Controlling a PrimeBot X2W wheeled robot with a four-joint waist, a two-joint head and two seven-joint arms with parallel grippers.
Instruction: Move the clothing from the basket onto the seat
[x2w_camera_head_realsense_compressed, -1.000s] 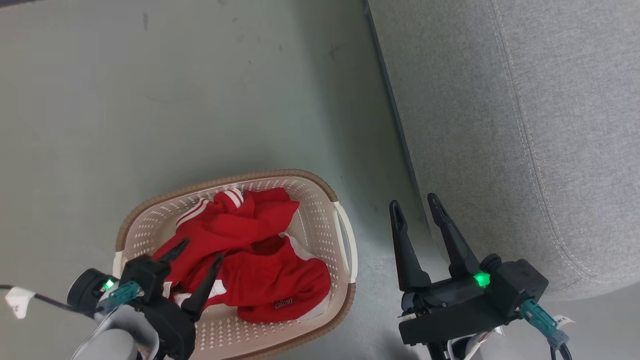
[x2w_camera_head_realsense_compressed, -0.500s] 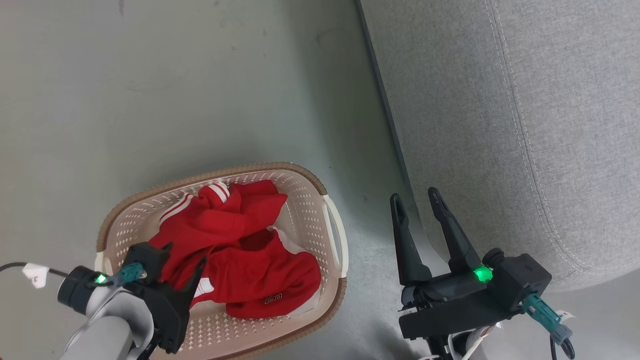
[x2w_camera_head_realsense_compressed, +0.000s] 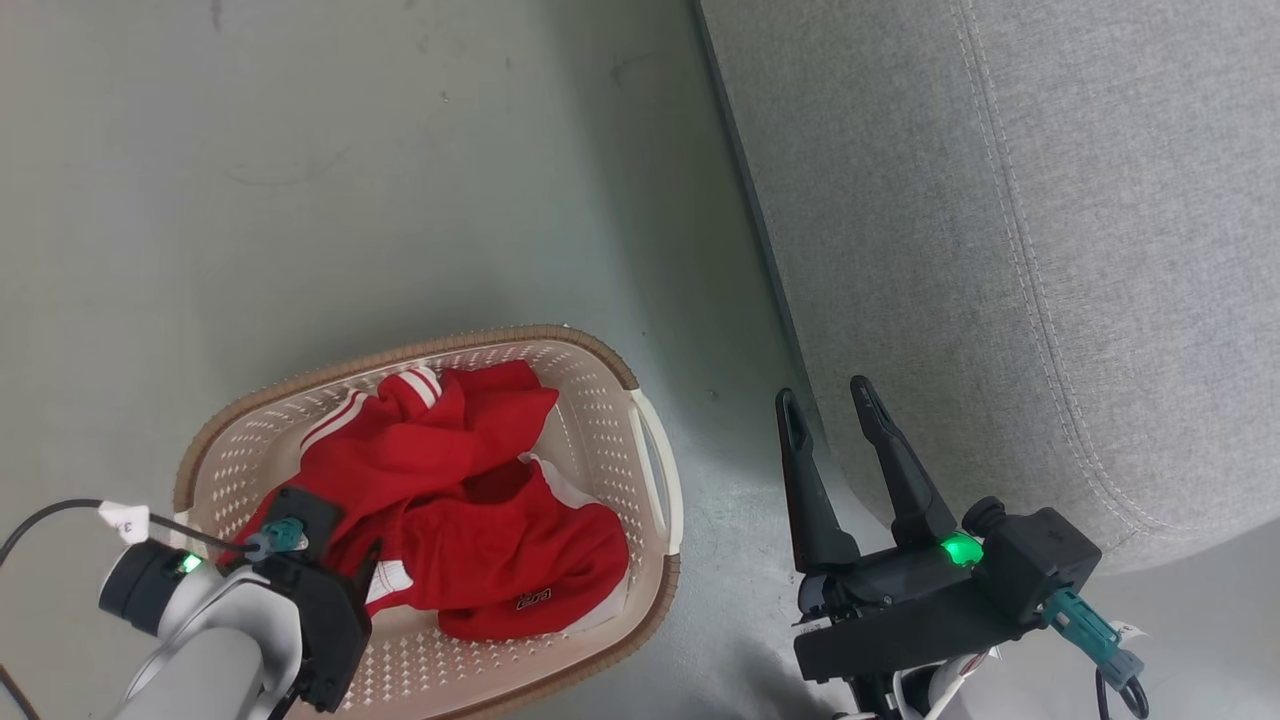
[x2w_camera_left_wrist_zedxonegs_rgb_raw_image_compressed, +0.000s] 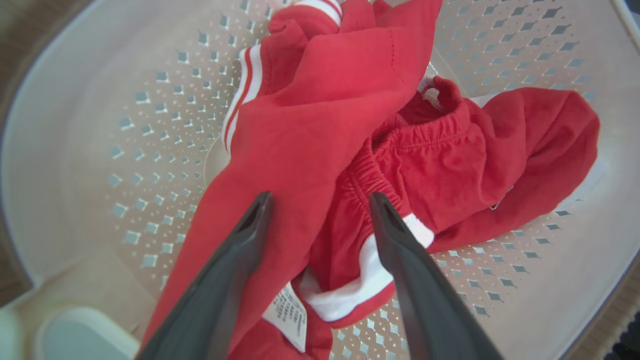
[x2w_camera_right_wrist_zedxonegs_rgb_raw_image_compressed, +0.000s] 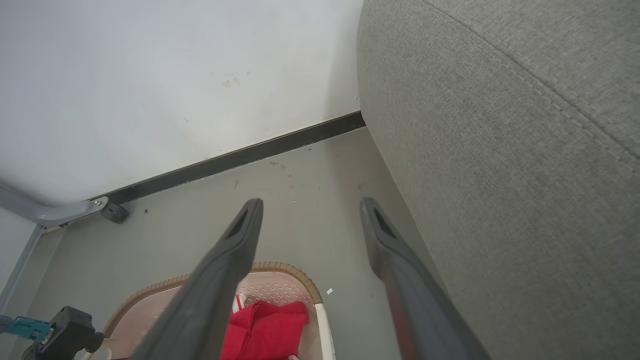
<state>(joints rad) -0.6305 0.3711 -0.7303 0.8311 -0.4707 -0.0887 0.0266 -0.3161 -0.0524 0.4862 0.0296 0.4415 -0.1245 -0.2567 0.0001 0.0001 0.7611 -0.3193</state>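
Left gripper (x2w_camera_left_wrist_zedxonegs_rgb_raw_image_compressed: 320, 200) is seen spread wide, close over the red clothing (x2w_camera_left_wrist_zedxonegs_rgb_raw_image_compressed: 325, 115), which is piled in the cream basket (x2w_camera_head_realsense_compressed: 600, 440) on the floor; right gripper (x2w_camera_head_realsense_compressed: 825, 392) is held open beside the grey seat (x2w_camera_head_realsense_compressed: 1000, 250)

Home-like room: grey sofa seat (x2w_camera_head_realsense_compressed: 1000, 250), laundry basket (x2w_camera_head_realsense_compressed: 600, 440), bare grey floor (x2w_camera_head_realsense_compressed: 300, 150).

Head view looks steeply down on basket (x2w_camera_head_realsense_compressed: 600, 425) and seat (x2w_camera_head_realsense_compressed: 1000, 250); left wrist view peers closely into basket; right wrist view shares both.
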